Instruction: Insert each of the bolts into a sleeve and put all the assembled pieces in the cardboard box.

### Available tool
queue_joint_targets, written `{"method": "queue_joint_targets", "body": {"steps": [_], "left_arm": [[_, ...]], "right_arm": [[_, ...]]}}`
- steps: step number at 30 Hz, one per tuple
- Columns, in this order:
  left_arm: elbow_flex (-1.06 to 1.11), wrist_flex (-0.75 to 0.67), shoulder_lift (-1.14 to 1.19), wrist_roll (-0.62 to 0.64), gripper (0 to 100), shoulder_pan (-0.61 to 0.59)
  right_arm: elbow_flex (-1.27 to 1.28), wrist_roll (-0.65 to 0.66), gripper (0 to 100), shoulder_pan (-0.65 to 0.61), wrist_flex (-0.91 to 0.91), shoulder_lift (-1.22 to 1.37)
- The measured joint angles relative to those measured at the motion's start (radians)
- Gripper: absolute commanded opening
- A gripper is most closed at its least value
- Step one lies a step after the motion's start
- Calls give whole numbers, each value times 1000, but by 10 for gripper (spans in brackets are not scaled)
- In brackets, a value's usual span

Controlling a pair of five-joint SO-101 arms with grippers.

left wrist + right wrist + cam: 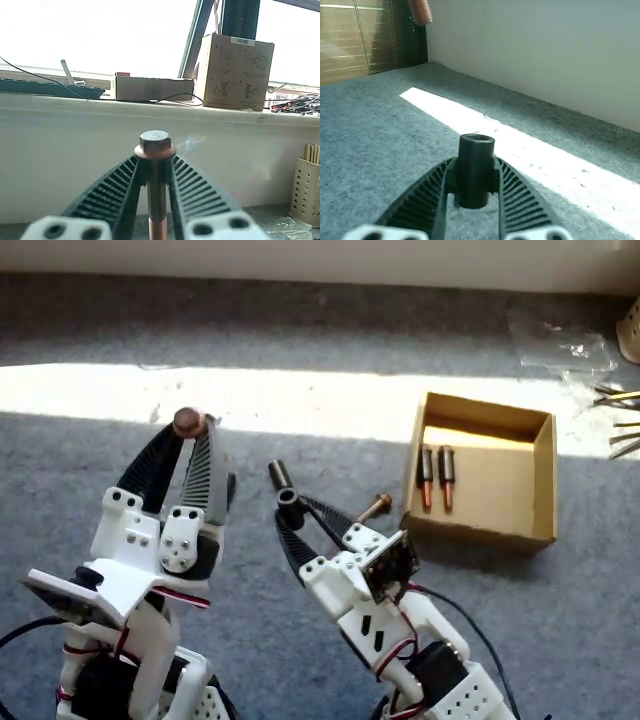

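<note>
Grey carpeted bench [560,630], a sunlit band [300,400] across it, with a pale wall [75,165] and window ledge [100,102] behind. Item one: left pincer [155,162], pinching a copper bolt [155,142] just under its hex head, the shank running back between the ribbed fingers [115,185]. We read this arm as raised off the bench and levelled toward the ledge, the bolt held clear for mating. Item two: right pincer [475,170], clamped on a black sleeve [475,150] with its bore open and upward, which we judge is meant to receive a shank. This arm sits low and angled toward its neighbour, tips near but apart. Item three: what seems a second sleeve [279,475] just beyond, and a loose bolt [375,507] lying near the cardboard box [545,490], neither yet paired. Item four: two assembled pieces [426,478], side by side inside the box.
</note>
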Motion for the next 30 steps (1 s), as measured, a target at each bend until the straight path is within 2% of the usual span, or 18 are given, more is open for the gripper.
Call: {"method": "queue_joint_targets", "body": {"steps": [6, 12, 20, 25, 30], "left_arm": [[0, 26, 0, 9, 7, 2], [9, 57, 0, 127, 7, 71], [28, 112, -9, 150, 8, 189], [72, 114, 2, 150, 10, 189], [72, 114, 2, 150, 10, 187]], "right_arm": [[0, -2, 5, 0, 0, 0], [0, -2, 5, 0, 0, 0], [0, -2, 5, 0, 0, 0], [0, 0, 5, 0, 0, 0], [0, 121, 5, 0, 0, 0]]}}
